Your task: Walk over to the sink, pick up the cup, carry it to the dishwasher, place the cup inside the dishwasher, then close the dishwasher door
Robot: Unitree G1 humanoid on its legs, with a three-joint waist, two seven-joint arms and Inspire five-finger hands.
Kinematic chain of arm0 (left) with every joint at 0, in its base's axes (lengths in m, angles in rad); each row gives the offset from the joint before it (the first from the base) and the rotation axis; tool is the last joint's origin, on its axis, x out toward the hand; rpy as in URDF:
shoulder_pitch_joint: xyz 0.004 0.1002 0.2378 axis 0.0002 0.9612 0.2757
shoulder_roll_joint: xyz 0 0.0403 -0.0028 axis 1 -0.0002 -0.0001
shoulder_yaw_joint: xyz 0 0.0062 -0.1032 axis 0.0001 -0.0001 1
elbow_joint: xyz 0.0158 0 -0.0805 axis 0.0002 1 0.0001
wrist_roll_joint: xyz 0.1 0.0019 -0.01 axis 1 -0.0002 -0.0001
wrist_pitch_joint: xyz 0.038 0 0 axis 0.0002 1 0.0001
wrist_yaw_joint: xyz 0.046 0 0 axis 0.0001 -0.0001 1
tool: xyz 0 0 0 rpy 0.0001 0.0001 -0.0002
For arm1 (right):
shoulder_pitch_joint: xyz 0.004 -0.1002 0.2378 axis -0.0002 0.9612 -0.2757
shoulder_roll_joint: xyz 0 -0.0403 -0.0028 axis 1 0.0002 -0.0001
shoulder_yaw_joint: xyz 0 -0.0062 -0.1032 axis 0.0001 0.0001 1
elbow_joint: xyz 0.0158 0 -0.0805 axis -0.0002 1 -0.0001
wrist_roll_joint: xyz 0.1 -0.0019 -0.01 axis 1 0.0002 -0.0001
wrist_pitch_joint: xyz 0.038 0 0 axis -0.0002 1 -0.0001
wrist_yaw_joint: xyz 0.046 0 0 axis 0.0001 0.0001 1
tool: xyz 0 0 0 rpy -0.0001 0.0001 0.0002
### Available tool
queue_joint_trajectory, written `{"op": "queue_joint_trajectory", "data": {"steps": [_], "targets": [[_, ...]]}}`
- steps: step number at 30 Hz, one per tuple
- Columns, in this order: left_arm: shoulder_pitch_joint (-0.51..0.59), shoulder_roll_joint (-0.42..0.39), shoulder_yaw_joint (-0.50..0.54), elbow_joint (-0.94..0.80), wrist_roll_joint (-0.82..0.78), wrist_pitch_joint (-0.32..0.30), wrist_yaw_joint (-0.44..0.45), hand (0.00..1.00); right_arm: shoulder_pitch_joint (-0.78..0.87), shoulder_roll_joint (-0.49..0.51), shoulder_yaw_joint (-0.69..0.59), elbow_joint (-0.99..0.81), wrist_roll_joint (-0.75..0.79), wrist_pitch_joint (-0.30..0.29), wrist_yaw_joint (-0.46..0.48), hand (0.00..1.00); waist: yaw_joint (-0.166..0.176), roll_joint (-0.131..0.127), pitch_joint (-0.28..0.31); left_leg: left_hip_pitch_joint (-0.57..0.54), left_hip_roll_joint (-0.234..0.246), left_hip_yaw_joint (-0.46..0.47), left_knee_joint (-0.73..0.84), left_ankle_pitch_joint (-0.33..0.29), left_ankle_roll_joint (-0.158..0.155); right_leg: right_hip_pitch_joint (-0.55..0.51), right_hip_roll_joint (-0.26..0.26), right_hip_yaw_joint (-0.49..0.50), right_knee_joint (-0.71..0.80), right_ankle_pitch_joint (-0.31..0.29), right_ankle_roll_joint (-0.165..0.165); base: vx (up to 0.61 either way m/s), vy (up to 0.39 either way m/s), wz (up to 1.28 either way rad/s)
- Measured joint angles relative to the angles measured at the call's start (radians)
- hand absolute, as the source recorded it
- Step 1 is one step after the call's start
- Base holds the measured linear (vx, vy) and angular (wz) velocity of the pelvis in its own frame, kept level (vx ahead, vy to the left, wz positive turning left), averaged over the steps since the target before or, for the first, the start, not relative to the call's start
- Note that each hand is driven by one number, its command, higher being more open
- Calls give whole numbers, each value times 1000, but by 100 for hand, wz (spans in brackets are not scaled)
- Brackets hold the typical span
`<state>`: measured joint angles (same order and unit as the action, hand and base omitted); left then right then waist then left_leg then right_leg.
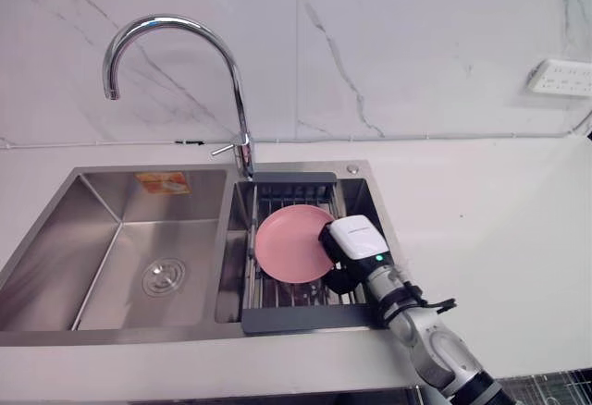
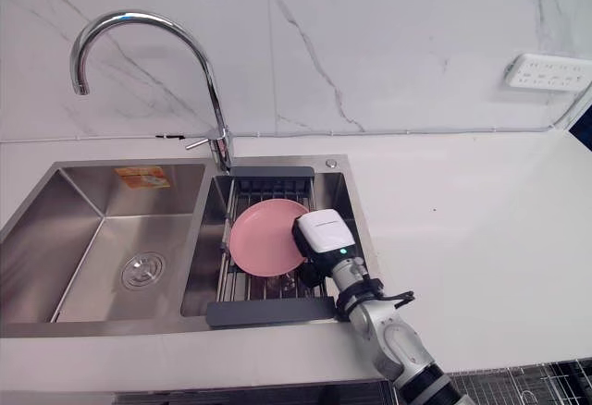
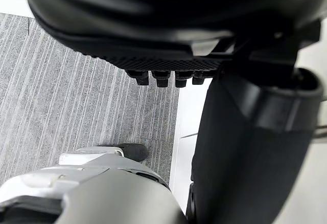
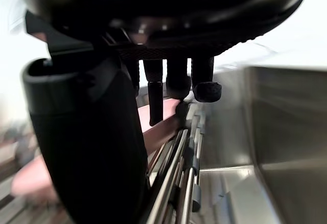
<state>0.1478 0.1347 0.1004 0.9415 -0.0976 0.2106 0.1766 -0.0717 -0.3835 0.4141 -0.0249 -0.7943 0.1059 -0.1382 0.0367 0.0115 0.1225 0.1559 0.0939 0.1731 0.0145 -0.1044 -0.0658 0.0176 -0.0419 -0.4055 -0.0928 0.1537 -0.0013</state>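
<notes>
A round pink dish (image 1: 291, 243) leans tilted in the dark wire rack (image 1: 287, 317) that sits in the sink's right basin; from above it looks like a shallow cup or plate. My right hand (image 1: 339, 271) reaches into the rack at the dish's right rim, under the white wrist cover. In the right wrist view its fingers (image 4: 156, 101) hang over the pink dish (image 4: 161, 127) with the tips at its rim, the thumb (image 4: 87, 132) standing apart and not closed round it. My left hand (image 3: 163, 24) hangs idle over grey floor, fingers relaxed.
A tall chrome faucet (image 1: 236, 81) arches over the left basin (image 1: 139, 239), which holds a drain. White counter (image 1: 481, 229) spreads to the right of the sink. A white socket strip (image 1: 560, 77) sits on the marble wall.
</notes>
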Motion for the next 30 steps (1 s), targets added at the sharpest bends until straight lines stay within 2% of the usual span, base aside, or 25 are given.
{"op": "queue_joint_trajectory", "data": {"steps": [1,2,7,12,14,18,22,26,30], "targets": [[0,0,3,0,-1,1,0,100,4,22,-40,0,69,18,-11,0,-1,3,2,0,0,1,1,0,0,0,0,1,0,0,0,0,0,0],[0,-3,9,0,-2,2,0,100,3,48,-84,-4,106,33,-44,100,-1,9,2,0,0,2,1,0,0,0,0,2,0,0,0,0,0,0],[9,-10,12,-2,-3,15,9,100,0,83,-244,-26,185,69,-117,100,1,32,-10,2,0,2,-2,-2,0,0,0,1,0,0,0,0,0,0],[10,-21,12,-21,-4,30,15,100,-23,99,-325,-48,263,82,-165,100,-2,33,-11,5,-1,4,-3,-3,1,1,-1,2,0,0,0,0,0,0],[9,-29,12,-34,-6,35,17,100,-31,117,-351,-51,353,88,-174,100,-2,32,-11,6,-2,4,-3,-3,1,2,-2,2,0,0,0,0,0,0],[9,-37,12,-38,-31,42,21,100,-34,150,-373,-52,460,91,-175,100,-3,32,-11,10,-2,4,-5,-4,2,5,-2,2,0,-2,2,0,0,0],[9,-38,12,-38,-40,42,28,100,-35,170,-403,-65,460,90,-181,100,3,31,-12,10,-2,5,-2,-5,4,5,-1,4,0,-1,1,0,0,0],[12,-43,31,-37,-40,42,31,100,-37,174,-461,-109,454,64,-183,100,4,28,-13,9,-3,6,2,-5,5,5,-2,6,0,0,1,0,0,0],[14,-40,32,-37,-39,43,31,100,-37,168,-490,-168,460,35,-124,100,2,21,-17,6,-3,6,6,-9,7,5,-2,7,0,0,0,0,0,0]]}}
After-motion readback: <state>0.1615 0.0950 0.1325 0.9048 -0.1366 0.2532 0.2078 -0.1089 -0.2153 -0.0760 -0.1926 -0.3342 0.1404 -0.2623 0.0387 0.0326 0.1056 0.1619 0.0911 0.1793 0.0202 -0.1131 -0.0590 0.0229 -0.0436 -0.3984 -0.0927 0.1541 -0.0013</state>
